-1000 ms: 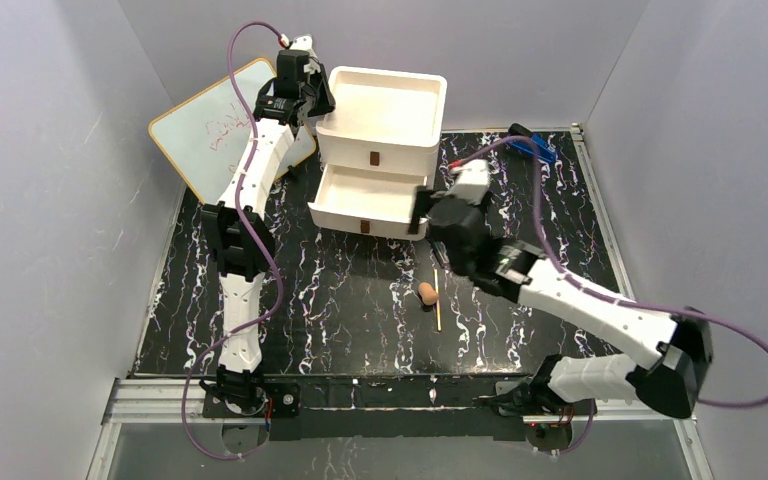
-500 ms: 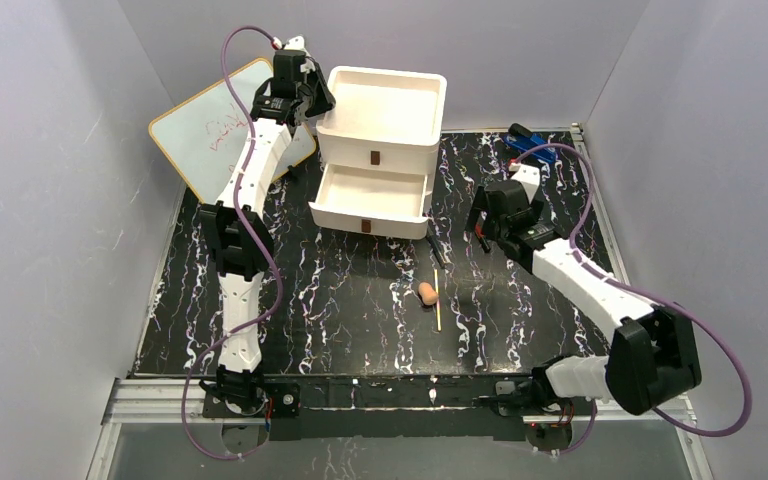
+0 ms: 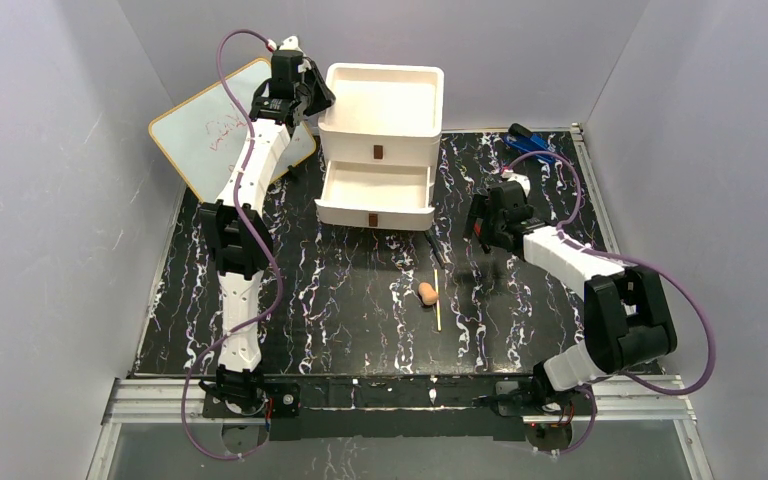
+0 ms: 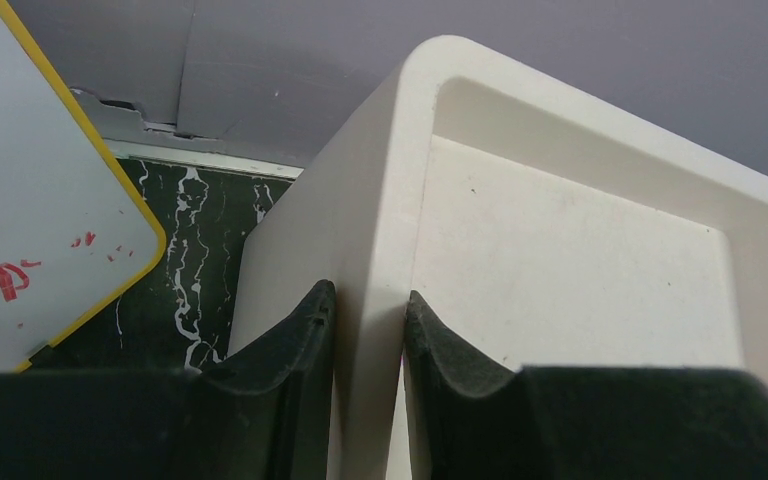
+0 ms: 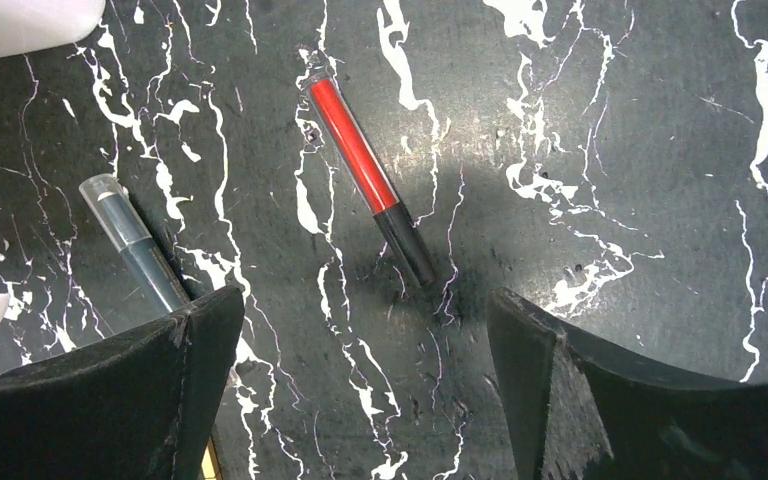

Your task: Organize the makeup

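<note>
Wide apart at the right gripper point(image 5: 360, 312), with the tube point(image 5: 372, 195) lying just ahead, between the fingers point(image 5: 110, 390). Probably light, stiff, slick, apt to roll: pinch across its middle. Clamped onto the box point(image 4: 560, 260) wall at the left gripper point(image 4: 368, 325).

I can't see the lower end of the grey pencil point(image 5: 132, 242) behind a black finger point(image 5: 110, 400); the bottom edge cuts off the yellow stick point(image 5: 207, 462).
</note>
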